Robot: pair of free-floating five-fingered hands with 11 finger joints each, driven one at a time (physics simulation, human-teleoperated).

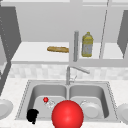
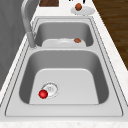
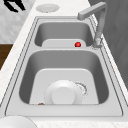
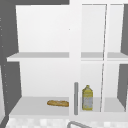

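Hovering at the sink's (image 1: 25,100) front-left rim, the left hand (image 1: 32,115) has fingers curled downward, holding nothing.

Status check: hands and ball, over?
Left hand at sink's front-left corner. Small red ball by left basin's drain, apart from hand. Big red ball close beside hand, front centre.

The double sink (image 1: 25,96) looks like brushed metal, matt grey, as does the faucet (image 3: 96,18). The countertop (image 2: 112,47) reads as pale speckled stone. A white plate (image 3: 63,95) looks smooth ceramic, and the small red ball (image 2: 43,94) is glossy (a faint highlight). The left hand (image 1: 32,115) is matt black.
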